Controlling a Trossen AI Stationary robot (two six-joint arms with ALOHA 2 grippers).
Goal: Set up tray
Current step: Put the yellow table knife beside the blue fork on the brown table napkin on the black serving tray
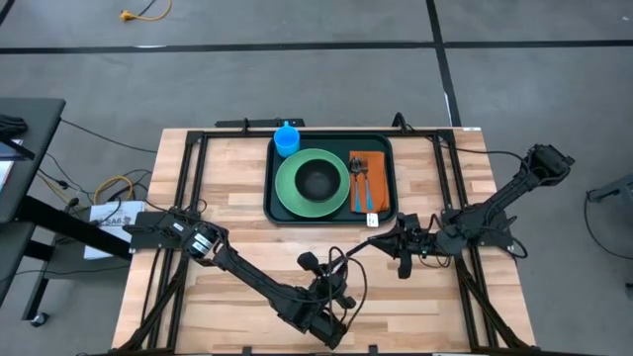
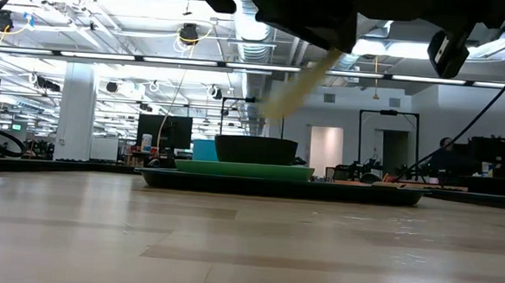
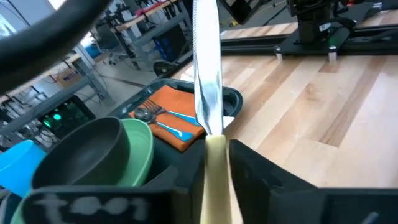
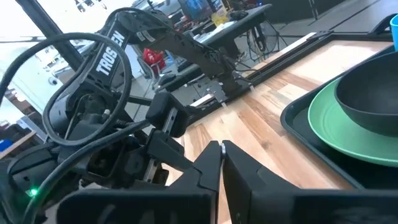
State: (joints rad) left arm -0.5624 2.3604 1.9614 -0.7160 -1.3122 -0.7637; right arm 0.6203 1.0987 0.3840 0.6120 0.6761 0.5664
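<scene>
The dark green tray (image 1: 280, 203) lies at the table's far middle. On it sit a light-green plate (image 1: 293, 188) with a dark bowl (image 1: 316, 179), a blue cup (image 1: 287, 139), and an orange napkin (image 1: 378, 163) bearing a fork and a spoon (image 3: 163, 120). My left gripper (image 1: 336, 269) hovers near the tray's near right corner, shut on a knife (image 3: 208, 74) with a cream handle. My right gripper (image 4: 221, 152) is shut on the end of the knife's blade, above the table just right of the left one (image 1: 401, 262). My left gripper pinches the knife's cream handle (image 3: 216, 174) between its two fingers, which lie along the knife. The steel blade (image 3: 207, 68) sticks out ahead of the fingers toward the tray. The knife is lifted clear of the table and slants in the low view (image 2: 294, 90).
Bare wood stretches across the near half of the table (image 2: 230, 244) and on both sides of the tray. Black frame rails (image 1: 193, 168) run along the left and right table edges. The two grippers are close together near the tray's near right corner (image 3: 231, 98).
</scene>
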